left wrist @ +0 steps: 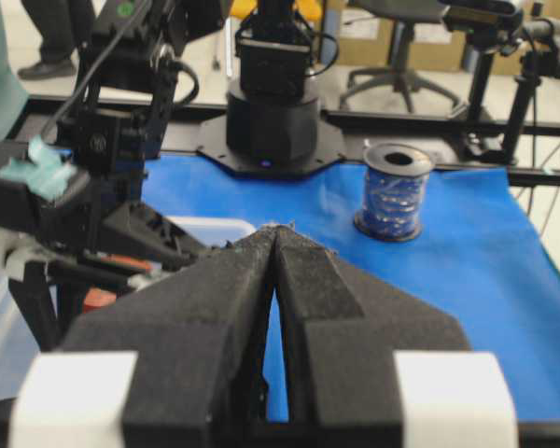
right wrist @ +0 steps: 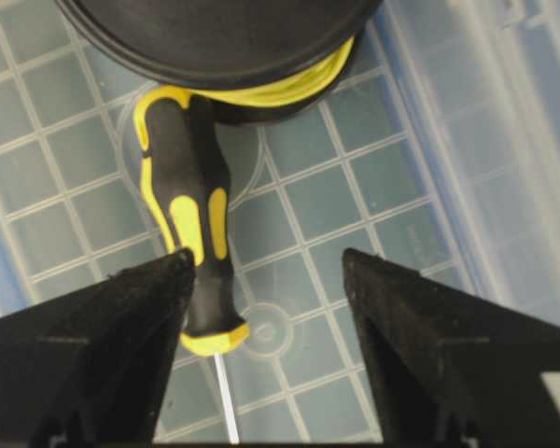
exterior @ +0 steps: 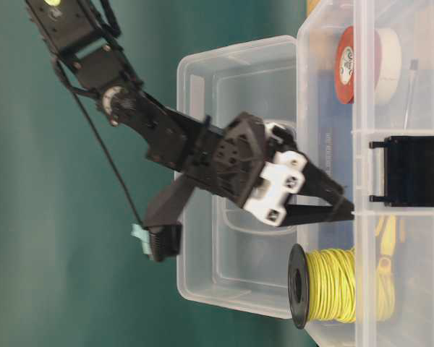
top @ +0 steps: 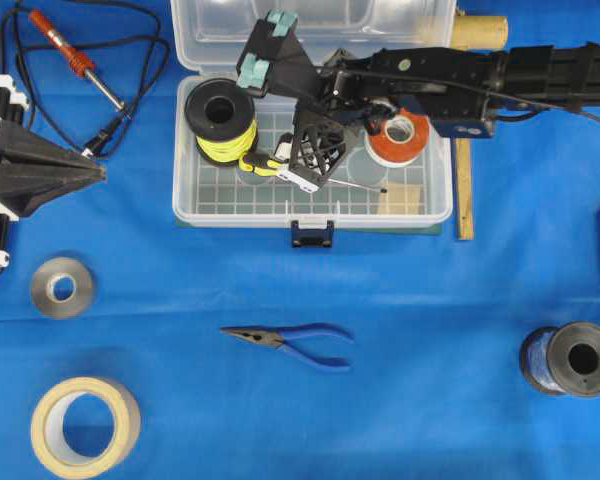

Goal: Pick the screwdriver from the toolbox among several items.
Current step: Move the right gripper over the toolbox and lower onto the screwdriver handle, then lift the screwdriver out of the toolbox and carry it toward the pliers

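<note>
Screwdriver (right wrist: 191, 252) lies flat on the grid floor of the toolbox (top: 185, 190), butt of its yellow-and-black handle tucked against the yellow wire spool (top: 220, 120), thin shaft pointing right across the floor toward the tape roll (top: 398, 138) and the wooden block (top: 400, 198). The right claw (right wrist: 266, 308) hangs over the handle with its jaws spread wide and nothing between them; in the wrist view the handle sits off-centre, close against one finger (right wrist: 121, 317). I would shift the claw sideways until the handle lies midway between the fingers, then lower and close across the thick part of the handle, not the shaft.

Room is tight on the spool side, where a flange overhangs the handle's end. The box's left wall stands beyond the spool, well clear. Rightward along the shaft the floor looks open. The left claw (left wrist: 275, 280) rests at the left of the bench, jaws pressed together, well away.
</note>
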